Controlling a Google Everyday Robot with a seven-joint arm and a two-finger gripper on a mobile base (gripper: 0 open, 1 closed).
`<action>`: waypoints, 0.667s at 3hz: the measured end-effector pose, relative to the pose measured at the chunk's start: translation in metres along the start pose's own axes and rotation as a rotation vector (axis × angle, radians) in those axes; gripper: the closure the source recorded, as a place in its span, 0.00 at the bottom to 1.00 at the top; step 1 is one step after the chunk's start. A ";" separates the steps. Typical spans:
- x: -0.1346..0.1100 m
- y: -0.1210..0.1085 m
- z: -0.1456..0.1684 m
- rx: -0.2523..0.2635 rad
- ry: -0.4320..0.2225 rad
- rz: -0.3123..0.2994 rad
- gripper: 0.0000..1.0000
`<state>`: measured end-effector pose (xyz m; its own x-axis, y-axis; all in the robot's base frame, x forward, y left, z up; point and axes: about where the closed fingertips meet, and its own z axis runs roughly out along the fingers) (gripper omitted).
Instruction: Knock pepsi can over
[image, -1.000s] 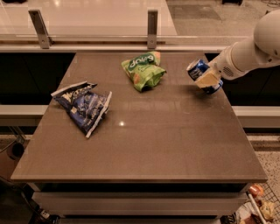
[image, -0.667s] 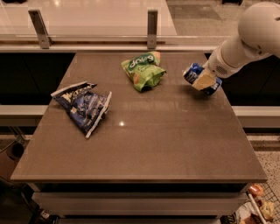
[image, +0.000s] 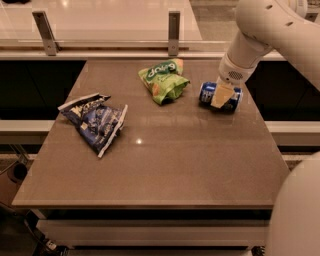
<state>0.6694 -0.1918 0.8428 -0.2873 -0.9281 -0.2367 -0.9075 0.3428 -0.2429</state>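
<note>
The pepsi can (image: 208, 94) is dark blue with a silver end. It lies on its side on the brown table (image: 165, 165) near the far right edge, its end facing left. My gripper (image: 221, 95) hangs down from the white arm (image: 255, 35) and sits right over the can's middle, touching or just in front of it. The right part of the can shows behind the gripper.
A green snack bag (image: 164, 80) lies just left of the can. A blue-and-white chip bag (image: 94, 120) lies at the table's left. A rail with two posts (image: 173, 25) runs behind the table. A white robot part (image: 300, 215) fills the lower right corner.
The arm has moved slightly down and left over the table. The can has gone from tilted to lying flat on its side, shifted a little left.
</note>
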 end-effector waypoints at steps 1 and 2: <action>-0.003 0.007 0.007 -0.072 0.027 -0.029 0.82; -0.003 0.006 0.005 -0.072 0.027 -0.029 0.59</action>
<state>0.6660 -0.1861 0.8370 -0.2676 -0.9416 -0.2046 -0.9350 0.3050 -0.1807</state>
